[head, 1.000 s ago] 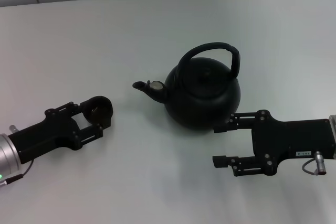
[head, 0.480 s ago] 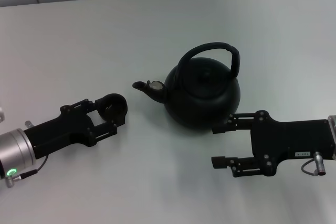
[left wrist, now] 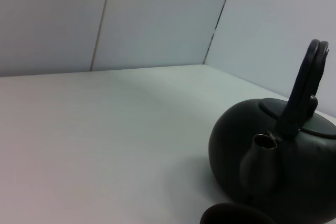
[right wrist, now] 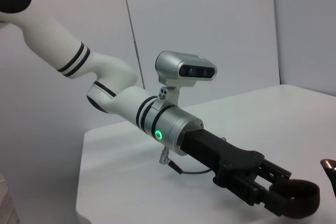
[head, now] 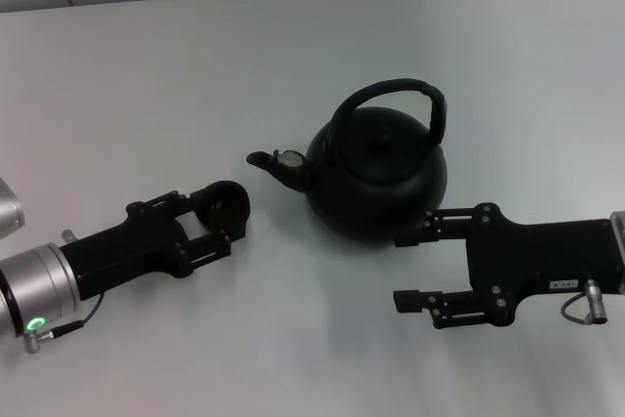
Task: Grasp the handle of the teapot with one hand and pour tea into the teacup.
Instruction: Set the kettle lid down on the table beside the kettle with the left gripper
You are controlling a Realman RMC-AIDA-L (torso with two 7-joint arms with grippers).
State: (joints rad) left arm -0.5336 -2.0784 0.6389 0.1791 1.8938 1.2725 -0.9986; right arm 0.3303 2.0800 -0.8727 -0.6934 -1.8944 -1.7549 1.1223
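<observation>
- The teapot (head: 381,175) is seen upright on the white table (head: 195,65), near the middle of the head view, with its short spout (head: 269,162) pointed toward the robot's left.
- The handle (head: 391,104) is arched over the flat lid (head: 386,134) and is joined at both sides of the body; nothing is gripping it.
- The teacup (head: 223,206) is held between the fingers of the left gripper (head: 217,214), just below and to the left of the spout, close to it but apart from it.
- The left gripper is clamped around the teacup's rim; the left arm (head: 59,280) is stretched in from the lower left, with a green light lit on its wrist.
- In the left wrist view, the teapot (left wrist: 273,156) is shown close by with the spout opening facing the camera, and a dark curved rim of the teacup (left wrist: 236,214) is seen at the edge below it.
- In the right wrist view, the left gripper (right wrist: 283,198) is seen farther off, closed around the teacup (right wrist: 294,198).
- The right gripper (head: 415,266) is positioned low at the teapot's right side, its fingers spread apart and holding nothing; the upper finger (head: 430,229) is just beside the teapot's lower body, and contact cannot be judged.
</observation>
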